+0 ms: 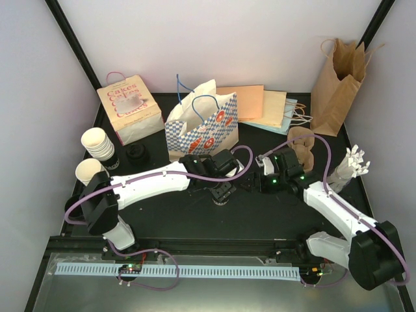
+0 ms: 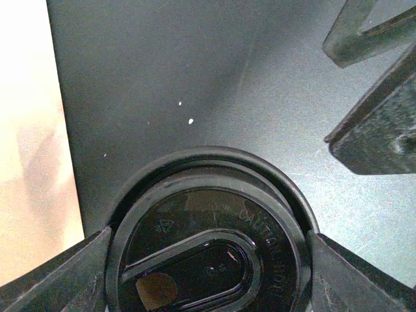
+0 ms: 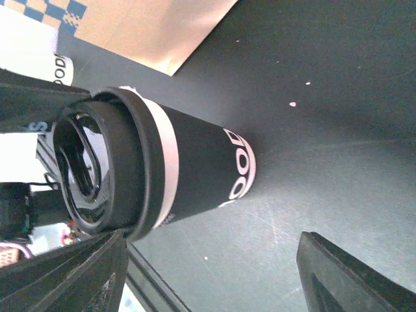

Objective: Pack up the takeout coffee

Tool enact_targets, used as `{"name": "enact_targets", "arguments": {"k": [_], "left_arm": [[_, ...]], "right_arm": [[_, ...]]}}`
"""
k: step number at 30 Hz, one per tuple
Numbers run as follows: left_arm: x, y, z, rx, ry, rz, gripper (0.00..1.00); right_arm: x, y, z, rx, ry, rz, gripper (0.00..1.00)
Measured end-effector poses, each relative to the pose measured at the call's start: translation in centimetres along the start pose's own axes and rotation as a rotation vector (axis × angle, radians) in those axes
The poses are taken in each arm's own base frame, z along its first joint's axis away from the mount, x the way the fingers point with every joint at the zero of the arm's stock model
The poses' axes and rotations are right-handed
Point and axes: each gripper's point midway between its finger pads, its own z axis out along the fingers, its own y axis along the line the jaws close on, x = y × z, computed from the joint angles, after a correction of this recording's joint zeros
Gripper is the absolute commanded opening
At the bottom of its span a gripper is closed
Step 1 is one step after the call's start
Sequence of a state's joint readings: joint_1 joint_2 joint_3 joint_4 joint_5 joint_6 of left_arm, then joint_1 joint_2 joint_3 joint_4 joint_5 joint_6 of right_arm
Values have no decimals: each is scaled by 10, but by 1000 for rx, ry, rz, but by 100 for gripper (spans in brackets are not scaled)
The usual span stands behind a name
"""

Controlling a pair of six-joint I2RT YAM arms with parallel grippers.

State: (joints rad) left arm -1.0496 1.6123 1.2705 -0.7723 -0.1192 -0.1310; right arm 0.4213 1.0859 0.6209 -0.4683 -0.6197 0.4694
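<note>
Clamping lid [image 2: 207, 263] edges, left tool [image 2: 208, 237], right tool [image 3: 211, 235] spread, tabletop [image 2: 227, 84] beyond

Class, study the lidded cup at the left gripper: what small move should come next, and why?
Probably ease the right gripper forward so its open fingers bracket the cup: the left gripper holds the lid at both sides, and the cup stands just beyond the right fingers.

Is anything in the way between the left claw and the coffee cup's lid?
No, nothing visible is in the way. The left claw has one finger on each side of the black lid, right at its rim. The cup under that lid stands on the dark table.
</note>
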Motion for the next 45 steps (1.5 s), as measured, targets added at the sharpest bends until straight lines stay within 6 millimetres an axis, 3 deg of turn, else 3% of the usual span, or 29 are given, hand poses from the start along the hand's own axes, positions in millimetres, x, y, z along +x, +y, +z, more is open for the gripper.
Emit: {"name": "enact_targets", "arguments": {"k": [7,11,27,33,37,41,45], "left_arm": [[0,-1,1,9,1,-3,89],[0,-3,0,17,3,-6,99],[-12,-2,-24,23,-28,-18,99],[-18,1,-46,29,-78,-39,99],[-26,14,-76,29,-160,-97,99],[-31,50,-113,13,-273,-235,99],[-13,84,-133,-1,-356,-398,99]], "right_arm": [[-6,6,8,-54,7,10,73],[-7,7,7,-56,4,7,73],[-17,12,-8,-4,-34,-46,75],[-18,10,-13,38,-34,-65,78],[-22,20,-18,85,-45,-129,79],[-21,46,-17,119,-44,-245,80],[-21,66,-17,153,-66,-338,89]]}}
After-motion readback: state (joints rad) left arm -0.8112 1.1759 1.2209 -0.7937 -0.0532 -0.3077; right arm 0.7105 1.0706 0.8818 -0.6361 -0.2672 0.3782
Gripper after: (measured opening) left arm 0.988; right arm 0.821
